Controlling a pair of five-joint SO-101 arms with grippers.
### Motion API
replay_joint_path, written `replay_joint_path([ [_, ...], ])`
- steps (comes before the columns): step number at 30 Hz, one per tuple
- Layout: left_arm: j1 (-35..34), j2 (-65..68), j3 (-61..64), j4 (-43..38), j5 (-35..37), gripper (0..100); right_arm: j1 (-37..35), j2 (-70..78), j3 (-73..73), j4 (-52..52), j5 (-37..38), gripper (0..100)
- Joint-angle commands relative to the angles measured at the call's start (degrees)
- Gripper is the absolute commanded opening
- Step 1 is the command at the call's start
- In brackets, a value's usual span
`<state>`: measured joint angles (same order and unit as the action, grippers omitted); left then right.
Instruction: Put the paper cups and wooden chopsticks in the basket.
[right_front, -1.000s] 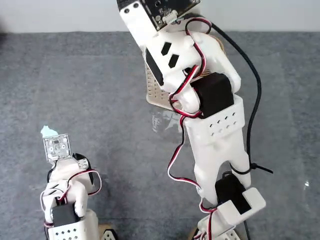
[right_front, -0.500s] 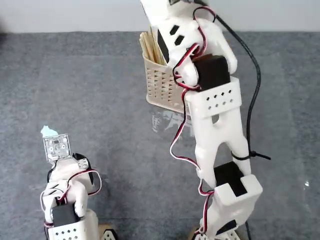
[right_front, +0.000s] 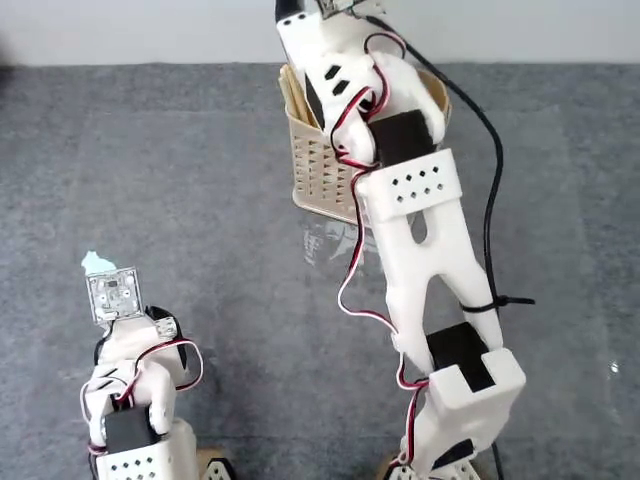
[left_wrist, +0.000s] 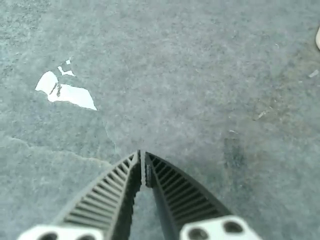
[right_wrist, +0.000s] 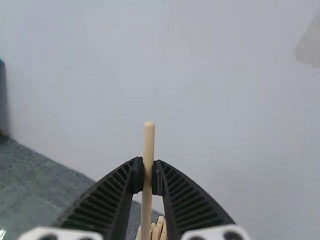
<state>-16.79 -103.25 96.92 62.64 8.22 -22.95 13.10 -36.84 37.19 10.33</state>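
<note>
right gripper: clamped on one wooden chopstick | chopstick held upright above basket, judged ready for dropping beside bundled chopsticks stood inside | left gripper: closed on nothing, parked well apart from basket

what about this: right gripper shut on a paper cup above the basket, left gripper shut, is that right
Not a paper cup: the right wrist view shows the right gripper shut on a wooden chopstick. It is above the basket, and the left gripper is shut.
</note>
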Motion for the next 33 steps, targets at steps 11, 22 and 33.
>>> replay_joint_path([
  [11,-0.09,-0.88,-0.48,-1.41,-0.35,1,1.01,-1.19,5.63,5.05,-0.53,20.6],
  [22,-0.09,-0.88,-0.48,-1.49,-0.35,1,-0.22,-14.99,5.45,20.44,-0.53,2.8],
  [33,0.0,-0.88,-0.48,-1.41,-0.35,1,-0.31,-26.24,5.71,47.25,-4.92,0.9],
])
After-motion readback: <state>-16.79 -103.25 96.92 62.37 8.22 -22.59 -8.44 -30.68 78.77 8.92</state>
